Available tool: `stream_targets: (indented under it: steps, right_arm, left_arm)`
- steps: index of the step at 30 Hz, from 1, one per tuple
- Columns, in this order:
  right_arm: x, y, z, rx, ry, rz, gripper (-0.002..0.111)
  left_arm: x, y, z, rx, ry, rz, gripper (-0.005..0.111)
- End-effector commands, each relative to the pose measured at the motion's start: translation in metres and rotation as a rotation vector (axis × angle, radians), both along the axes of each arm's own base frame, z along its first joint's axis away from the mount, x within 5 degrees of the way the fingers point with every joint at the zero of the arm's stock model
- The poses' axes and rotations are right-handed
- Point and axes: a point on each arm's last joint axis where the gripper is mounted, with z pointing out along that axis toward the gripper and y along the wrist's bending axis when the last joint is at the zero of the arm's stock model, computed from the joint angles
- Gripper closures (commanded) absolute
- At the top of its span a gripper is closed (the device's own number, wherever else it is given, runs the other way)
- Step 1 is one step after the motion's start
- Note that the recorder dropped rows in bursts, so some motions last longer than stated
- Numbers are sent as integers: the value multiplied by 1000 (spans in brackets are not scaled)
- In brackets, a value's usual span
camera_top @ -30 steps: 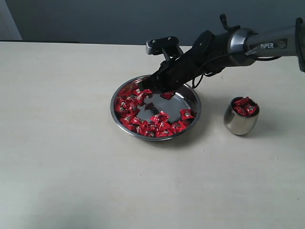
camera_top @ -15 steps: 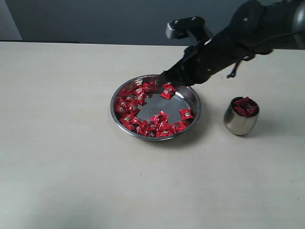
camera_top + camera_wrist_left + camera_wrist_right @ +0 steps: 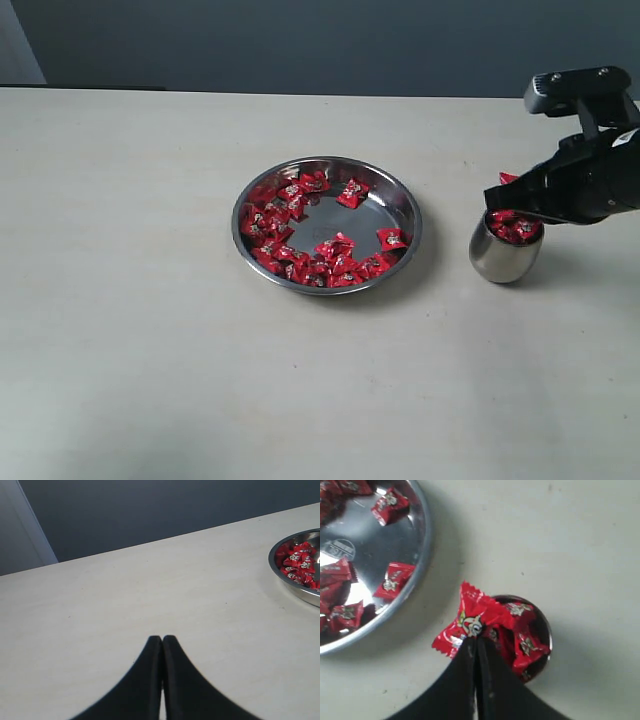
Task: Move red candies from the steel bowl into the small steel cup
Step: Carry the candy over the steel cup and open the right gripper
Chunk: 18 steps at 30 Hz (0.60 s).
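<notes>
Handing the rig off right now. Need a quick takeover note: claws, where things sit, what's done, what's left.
Right claw: shut on one red candy, held just above the small steel cup.
Left claw: shut and empty, over bare table, off to one side of the steel bowl.
Done: the cup already holds several candies, piled up to about its rim.
Left: drop this candy in. Many red candies lie in the bowl, mostly along its left and near sides in the exterior view. The cup looks close to full, so watch for spill.
</notes>
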Motion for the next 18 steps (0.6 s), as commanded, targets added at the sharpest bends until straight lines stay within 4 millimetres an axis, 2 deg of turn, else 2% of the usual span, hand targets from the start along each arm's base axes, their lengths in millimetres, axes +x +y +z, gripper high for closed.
stream_targets:
  steps: [1,18]
  right_arm:
    - [-1,-5,-3,-22,9,-2,109]
    - [4,-10,-24,-80,75,-42,109]
  left_arm:
    - [0,0,1,-4,-12,0,106]
    - [0,0,1,-4,-12,0,106]
